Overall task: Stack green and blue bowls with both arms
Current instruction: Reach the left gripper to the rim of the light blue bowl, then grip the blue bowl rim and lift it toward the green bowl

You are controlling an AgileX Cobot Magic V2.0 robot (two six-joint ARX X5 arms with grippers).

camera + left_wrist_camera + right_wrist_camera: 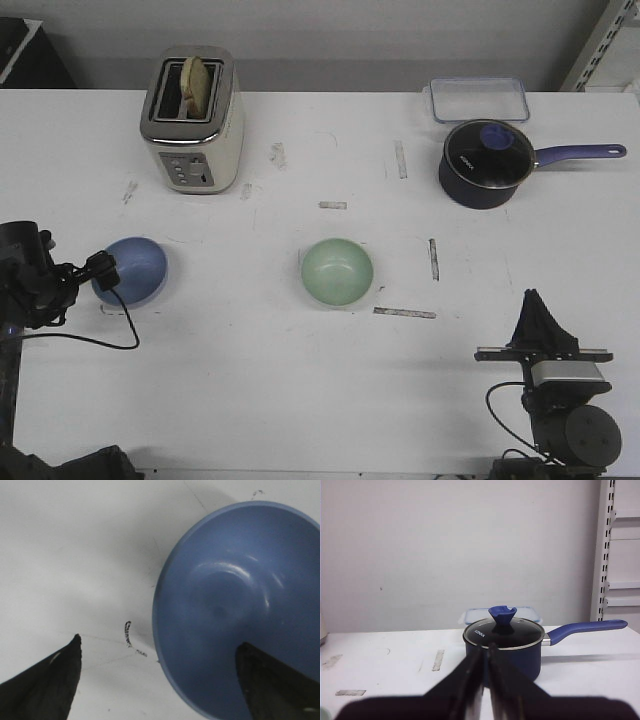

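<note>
Nearest us above the white surface (300, 400), our right gripper (540, 312) hovers with jaws pressed together, holding nothing. At our left, the left gripper (157, 677) has its jaws spread above the rim of the blue bowl (131, 270), one finger over the inside, one over the table outside; the front view hides part of that rim behind the arm. Mid-surface sits the green bowl (337, 271), empty, pale and glossy. Farther back, the toaster (192, 122) holds bread, the lidded saucepan (485, 163) hides its contents, and a clear container (479, 99) sits behind it.
</note>
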